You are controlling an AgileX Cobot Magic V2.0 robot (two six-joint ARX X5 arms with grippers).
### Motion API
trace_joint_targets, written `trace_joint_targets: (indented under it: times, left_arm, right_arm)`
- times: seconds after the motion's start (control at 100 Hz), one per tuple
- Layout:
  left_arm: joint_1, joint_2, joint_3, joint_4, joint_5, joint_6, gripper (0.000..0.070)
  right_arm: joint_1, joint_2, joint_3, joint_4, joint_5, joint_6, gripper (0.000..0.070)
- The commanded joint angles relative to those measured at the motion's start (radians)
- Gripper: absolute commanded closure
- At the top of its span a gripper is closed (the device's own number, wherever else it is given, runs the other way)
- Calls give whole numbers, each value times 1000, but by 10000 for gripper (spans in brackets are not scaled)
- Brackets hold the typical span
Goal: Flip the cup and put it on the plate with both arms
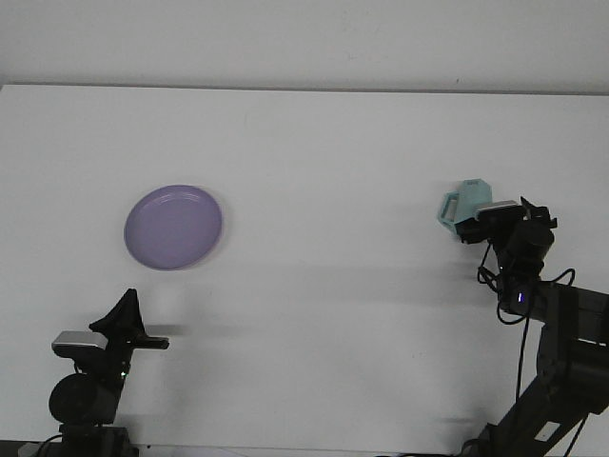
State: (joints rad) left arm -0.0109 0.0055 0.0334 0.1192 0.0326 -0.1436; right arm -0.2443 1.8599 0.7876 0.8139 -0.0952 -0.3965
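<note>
On the counter (314, 286) the plate (173, 227) lies toward the left side and the cup (464, 205) toward the right, the two well apart. The left tool (128, 324) sits at the near edge, in front of the plate and clear of it. The right tool (500, 221) is on the right side, directly in front of the cup, overlapping its near edge and partly hiding it.

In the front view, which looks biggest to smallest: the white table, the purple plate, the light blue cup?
1. White table, by far the largest.
2. Round purple plate.
3. Light blue handled cup, smallest, though the right gripper covers part of it, so its full size is unsure.
</note>
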Motion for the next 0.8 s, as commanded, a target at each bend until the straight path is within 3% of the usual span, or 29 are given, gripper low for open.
trace_joint_targets:
  times: [0.0, 0.05, 0.2, 0.25, 0.53, 0.79]
  left_arm:
    - [-1, -2, -19, 10, 1, 12, 688]
    - [-1, -2, -19, 10, 1, 15, 688]
    - [-1, -2, -19, 10, 1, 22, 688]
    - [-1, -2, -19, 11, 1, 22, 688]
    - [-1, -2, -19, 14, 1, 21, 688]
    - [-1, -2, -19, 17, 1, -5, 688]
  right_arm:
    - [-5, 35, 30, 10, -13, -5, 168]
    - [-5, 44, 40, 9, -16, -5, 223]
    - [-5, 53, 46, 6, -79, -5, 604]
    - [-5, 53, 46, 5, -90, -3, 697]
    - [-4, -71, 46, -76, -89, 117, 699]
    - [27, -413, 47, -465, -87, 301, 699]
